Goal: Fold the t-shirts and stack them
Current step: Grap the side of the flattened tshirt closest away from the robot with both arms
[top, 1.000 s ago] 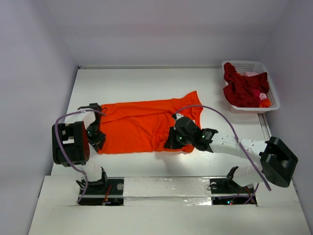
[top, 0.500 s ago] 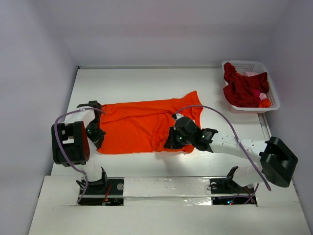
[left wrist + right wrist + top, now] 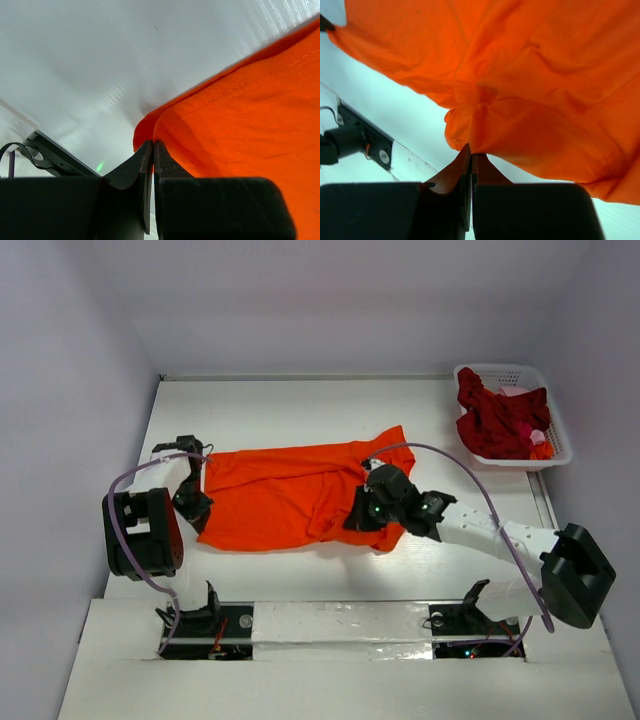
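1. The orange t-shirt [image 3: 285, 500] lies spread across the middle of the white table [image 3: 300, 410], between my two arms. Its length runs left to right. The cloth is rumpled in soft folds, not flat.
2. The shirt's right end rises to a point toward the far side. Its near right part is gathered up where I hold it.
3. My left gripper [image 3: 152, 150] has its jaws pressed together on the shirt's left edge. In the left wrist view the stitched hem curls to a corner just at my tips, and that corner is pinched between them, with bare table beyond.
4. My right gripper [image 3: 471, 156] is likewise clamped, tips together, on a bunched fold along the shirt's near edge. The cloth puckers just above my fingertips and spreads out wide above that.
5. Seen from above, my left jaws sit at the shirt's left border and my right jaws sit over its near right part. A purple cable [image 3: 450, 475] arcs along the right arm, and another loops beside the left arm.
6. The dark red t-shirts [image 3: 495, 420] are heaped in a white basket [image 3: 560, 435] at the far right corner of the table, well apart from the orange one. A bit of pink and a bit of orange cloth show among them.
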Controlling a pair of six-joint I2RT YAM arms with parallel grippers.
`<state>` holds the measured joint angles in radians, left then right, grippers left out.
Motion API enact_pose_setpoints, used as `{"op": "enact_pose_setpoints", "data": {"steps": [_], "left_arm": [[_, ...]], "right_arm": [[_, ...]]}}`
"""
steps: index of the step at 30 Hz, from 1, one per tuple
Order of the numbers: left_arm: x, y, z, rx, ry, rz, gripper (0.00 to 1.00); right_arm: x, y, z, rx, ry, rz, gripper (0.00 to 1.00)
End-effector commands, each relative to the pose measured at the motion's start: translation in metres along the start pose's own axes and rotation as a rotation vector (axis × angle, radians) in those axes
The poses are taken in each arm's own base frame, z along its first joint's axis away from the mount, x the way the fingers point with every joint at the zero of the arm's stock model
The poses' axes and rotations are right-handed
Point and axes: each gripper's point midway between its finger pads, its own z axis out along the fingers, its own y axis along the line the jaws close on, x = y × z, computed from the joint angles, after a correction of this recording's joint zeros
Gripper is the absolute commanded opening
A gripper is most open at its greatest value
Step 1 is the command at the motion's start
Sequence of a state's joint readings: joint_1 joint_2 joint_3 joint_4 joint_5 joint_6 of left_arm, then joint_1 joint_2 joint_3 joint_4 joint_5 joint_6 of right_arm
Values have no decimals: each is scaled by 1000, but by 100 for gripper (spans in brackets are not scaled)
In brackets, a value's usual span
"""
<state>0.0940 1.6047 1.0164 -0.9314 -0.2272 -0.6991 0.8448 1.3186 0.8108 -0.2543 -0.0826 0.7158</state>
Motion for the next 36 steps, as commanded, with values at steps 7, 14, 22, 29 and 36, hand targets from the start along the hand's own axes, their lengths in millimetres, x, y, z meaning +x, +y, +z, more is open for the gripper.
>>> {"op": "enact_pose_setpoints", "data": {"steps": [7,14,22,29,36], "left_arm": [[-9,-5,-4,43,-1,-10,0],[-18,-15,-4,79,-2,-13,0],[-38,-20,-13,107,-22,-31,0],[-49,-15,-14,111,-30,-47,0],[-55,-15,-14,121,-34,-57,0]], "right_arm": [[-50,-22,-26,60,-90,-2,0],[-58,-44,-24,115,-78,29,0],[-65,-58,-30,147,-79,57,0],[-70,-71,-37,186,-87,70,0],[-77,-65,-46,179,-83,71,0]]}}
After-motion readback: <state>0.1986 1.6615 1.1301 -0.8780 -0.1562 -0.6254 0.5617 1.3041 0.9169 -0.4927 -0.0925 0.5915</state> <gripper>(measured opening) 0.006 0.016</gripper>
